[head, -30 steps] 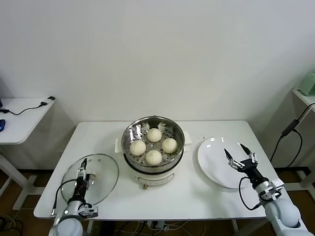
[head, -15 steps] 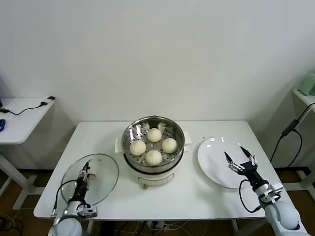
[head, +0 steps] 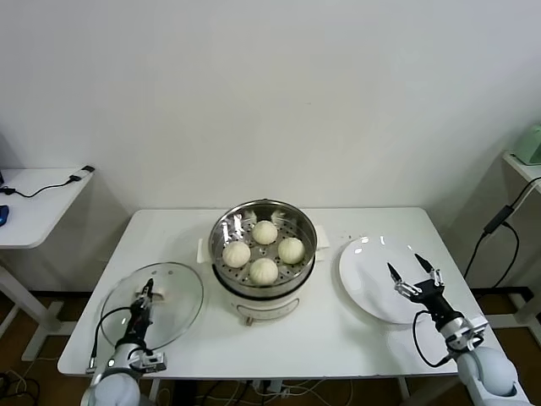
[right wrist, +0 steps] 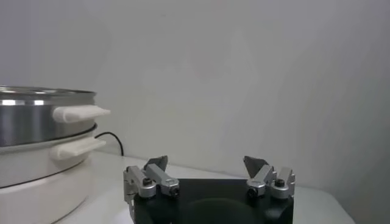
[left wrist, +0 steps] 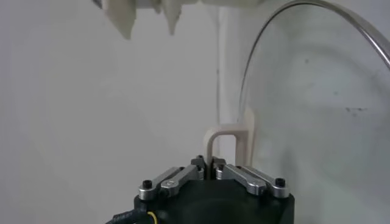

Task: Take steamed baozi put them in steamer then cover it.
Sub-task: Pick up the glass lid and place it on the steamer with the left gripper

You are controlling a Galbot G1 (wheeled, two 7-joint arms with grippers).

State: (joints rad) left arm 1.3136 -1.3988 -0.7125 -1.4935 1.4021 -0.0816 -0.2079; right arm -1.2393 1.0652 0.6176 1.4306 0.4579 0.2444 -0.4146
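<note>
**Left gripper clamped on the lid handle, four baozi in the steamer**

From the head camera, the steamer [head: 264, 250] stood at the middle of the white table [head: 355, 334], uncovered, with four baozi [head: 264, 271] resting on its perforated tray. The glass lid [head: 155, 305] lay at the table's front left, well apart from the steamer. The left gripper [head: 144, 299] sat over the lid with its fingers closed on the lid's handle. At the front right, the right gripper [head: 414, 272] hung over the near edge of a white plate [head: 372, 271], its fingers spread wide and holding nothing.

In the left wrist camera, the left gripper [left wrist: 212, 167] had its jaws pinched together on the cream handle [left wrist: 231, 140], and the lid's metal rim [left wrist: 286, 36] curved away beyond it.

In the right wrist camera, the right gripper [right wrist: 207, 164] showed both fingertips far apart with nothing between them. The steamer [right wrist: 42, 115] stood off to one side, its steel wall and cream side handles in view above the cream base
</note>
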